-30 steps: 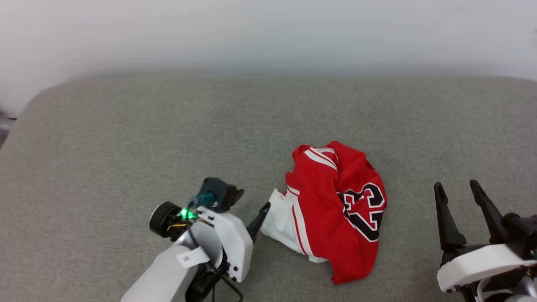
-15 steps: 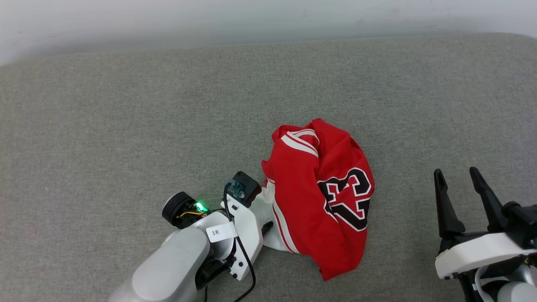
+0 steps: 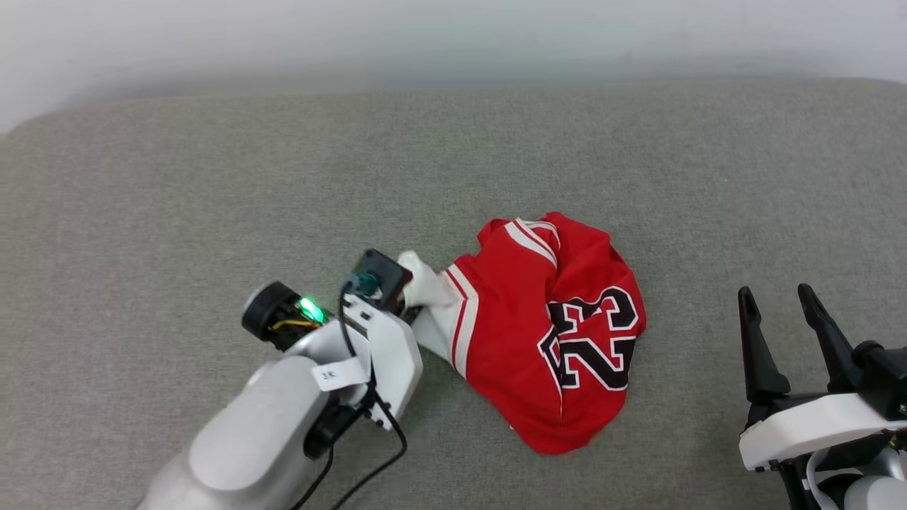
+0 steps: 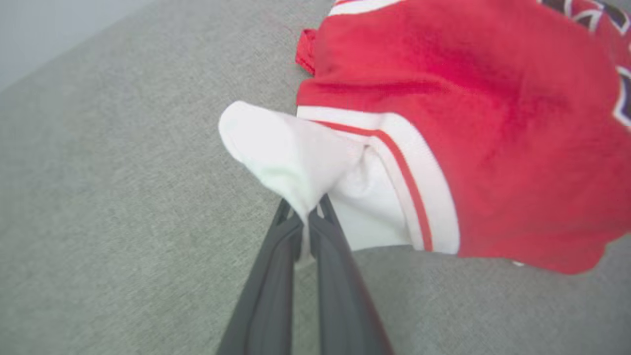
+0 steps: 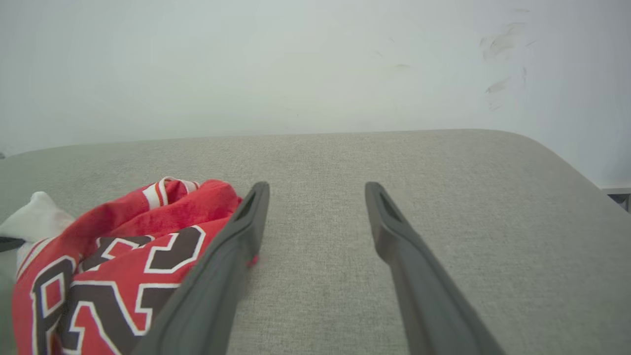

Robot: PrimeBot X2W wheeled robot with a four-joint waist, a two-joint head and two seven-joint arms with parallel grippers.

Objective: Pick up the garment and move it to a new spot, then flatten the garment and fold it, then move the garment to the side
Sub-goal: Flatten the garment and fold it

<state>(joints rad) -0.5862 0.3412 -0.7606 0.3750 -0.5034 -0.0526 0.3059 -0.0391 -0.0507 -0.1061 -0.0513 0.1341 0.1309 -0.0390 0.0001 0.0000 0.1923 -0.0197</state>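
The garment [image 3: 560, 333] is a crumpled red jersey with a black "23" and white sleeves, lying bunched on the grey cushion at centre. My left gripper [image 4: 306, 217] is shut on the white sleeve [image 4: 291, 153], pinching a fold of it between its dark fingers; in the head view the left gripper [image 3: 409, 306] sits at the garment's left edge, its tips hidden under the wrist. The sleeve [image 3: 425, 287] is pulled up toward it. My right gripper [image 3: 783, 312] stands open at the lower right, apart from the garment [image 5: 123, 266], with nothing between its fingers [image 5: 246, 222].
The grey fabric surface [image 3: 212, 198] spreads wide to the left and behind the garment. A pale wall [image 3: 453, 35] runs along its far edge. The surface's rounded right corner [image 5: 552, 153] lies beyond my right gripper.
My left gripper closed on the white sleeve and drew it up and to the left, stretching the garment's left side. The head camera shifted. The right gripper stayed open.
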